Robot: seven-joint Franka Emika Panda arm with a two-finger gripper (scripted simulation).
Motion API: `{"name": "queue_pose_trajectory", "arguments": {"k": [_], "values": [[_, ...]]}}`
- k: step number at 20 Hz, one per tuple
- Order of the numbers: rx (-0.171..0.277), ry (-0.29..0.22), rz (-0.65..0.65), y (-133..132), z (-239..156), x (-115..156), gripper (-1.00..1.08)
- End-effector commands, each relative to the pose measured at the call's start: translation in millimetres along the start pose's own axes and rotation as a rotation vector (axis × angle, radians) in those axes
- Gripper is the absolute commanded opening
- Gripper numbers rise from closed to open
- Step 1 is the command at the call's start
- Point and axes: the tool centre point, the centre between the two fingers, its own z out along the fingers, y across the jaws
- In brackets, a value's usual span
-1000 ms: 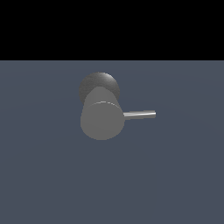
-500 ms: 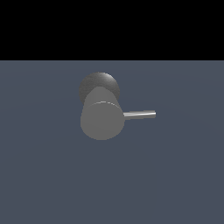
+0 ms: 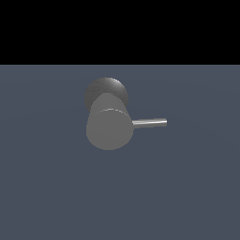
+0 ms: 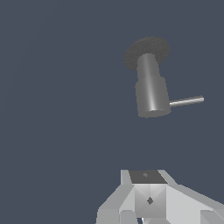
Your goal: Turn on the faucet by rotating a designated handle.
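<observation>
- The matte grey thick cylinder faucet (image 3: pixel 109 123) stands on its darker round base (image 3: pixel 107 91), well in from every edge of the flat slate-blue tabletop (image 3: pixel 197 187).
- Its thin, shiny grey metal rod handle (image 3: pixel 150 123) juts sideways toward the exterior view's right, level above the tabletop.
- The white gripper (image 4: pixel 148 205) is apart from the faucet; only its body shows, so I cannot tell how the jaws stand.
</observation>
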Motion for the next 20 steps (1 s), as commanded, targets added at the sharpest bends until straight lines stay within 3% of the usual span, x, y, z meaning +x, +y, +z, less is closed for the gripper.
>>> {"name": "queue_pose_trajectory", "arguments": {"k": [1,5,10,15,20], "values": [[0.090,0.051,-0.013,-2.9,-11.4,4.9,-1.00],[0.207,0.118,-0.026,-4.7,-27.5,11.2,-1.00],[0.308,0.175,-0.033,-4.2,-42.2,16.6,-1.00],[0.374,0.213,-0.035,-3.4,-52.3,20.2,-1.00],[0.408,0.231,-0.035,-1.9,-57.2,21.9,-1.00]]}}
